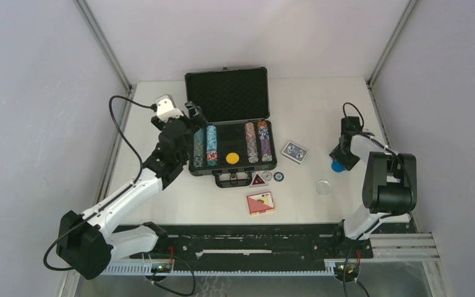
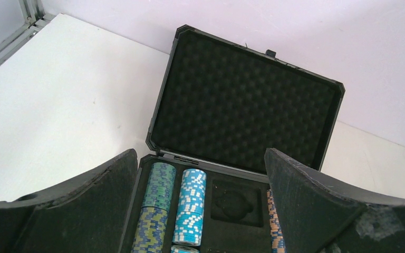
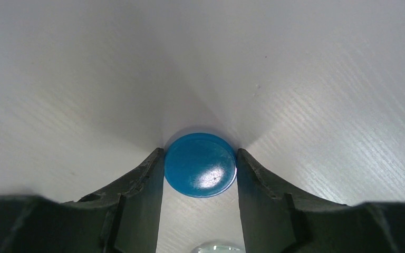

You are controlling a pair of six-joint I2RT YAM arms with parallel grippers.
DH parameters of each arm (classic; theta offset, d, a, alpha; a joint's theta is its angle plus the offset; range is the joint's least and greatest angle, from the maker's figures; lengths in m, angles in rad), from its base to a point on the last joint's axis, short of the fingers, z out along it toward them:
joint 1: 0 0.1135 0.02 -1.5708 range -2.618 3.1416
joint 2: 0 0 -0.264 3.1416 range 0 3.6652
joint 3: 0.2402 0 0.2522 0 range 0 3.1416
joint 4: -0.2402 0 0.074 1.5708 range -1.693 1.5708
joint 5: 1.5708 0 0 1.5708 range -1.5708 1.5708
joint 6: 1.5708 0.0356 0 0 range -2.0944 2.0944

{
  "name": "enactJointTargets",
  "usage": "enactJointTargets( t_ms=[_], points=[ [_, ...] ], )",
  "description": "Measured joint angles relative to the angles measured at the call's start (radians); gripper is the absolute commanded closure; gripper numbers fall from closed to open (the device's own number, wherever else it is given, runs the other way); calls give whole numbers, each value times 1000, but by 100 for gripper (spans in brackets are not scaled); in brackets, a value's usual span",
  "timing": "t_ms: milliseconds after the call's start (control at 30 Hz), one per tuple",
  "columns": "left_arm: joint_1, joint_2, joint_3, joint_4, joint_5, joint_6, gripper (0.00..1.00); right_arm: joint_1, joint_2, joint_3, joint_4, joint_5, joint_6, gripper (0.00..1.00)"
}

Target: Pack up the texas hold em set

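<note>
White worktop (image 1: pixel 309 105) in a grey-walled cell, frame posts in the back corners. The black briefcase (image 1: pixel 231 135) sits mid-worktop, open, with its foam lid (image 1: pixel 227 94) propped upright at the back so the tray can be reached from above. Chip rows (image 1: pixel 211 145) are already seated in slots at both ends of the briefcase, and a yellow round button (image 1: pixel 232 158) lies in the middle pocket. Not yet packed: the blue card deck (image 1: pixel 295 151) just right of the briefcase, the red card deck (image 1: pixel 260 203) in front of it, the triangular button (image 1: pixel 258 180) and two small round buttons (image 1: pixel 278 176) close to the briefcase's front edge by the handle, and a clear disc (image 1: pixel 324 187) further off to its front-right. The left gripper (image 2: pixel 200 158) hangs over the left end of the briefcase, spread wide and holding nothing. Its wrist view looks down on the chip rows and an empty round recess (image 2: pixel 232 203), so it is probably just waiting there. The right gripper (image 3: pixel 200 168) is well right of the briefcase, low on the worktop, fingers pinched on opposite edges of the blue round button (image 3: pixel 200 163), which lies flat. The edge grip is likely because the disc is too thin to take any other way. The next move is probably to lift it and set it back down on the worktop close by. The smooth rim could slip out of the pinch.
</note>
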Motion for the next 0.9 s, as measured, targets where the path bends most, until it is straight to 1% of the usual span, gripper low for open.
enactJointTargets(
  t_ms=[167, 633, 800, 900],
  points=[
    [0, 0, 0, 0, 0, 0, 6, 31, 0, 16, -30, -8, 1, 58],
    [6, 2, 0, 0, 2, -1, 6, 154, -39, 127, -89, -8, 5, 60],
    [8, 12, 0, -2, 9, -4, 6, 221, -36, 207, -124, -12, 5, 60],
    [8, 23, 0, -16, 13, -11, 6, 269, -10, 303, -147, -13, 4, 60]
  ],
)
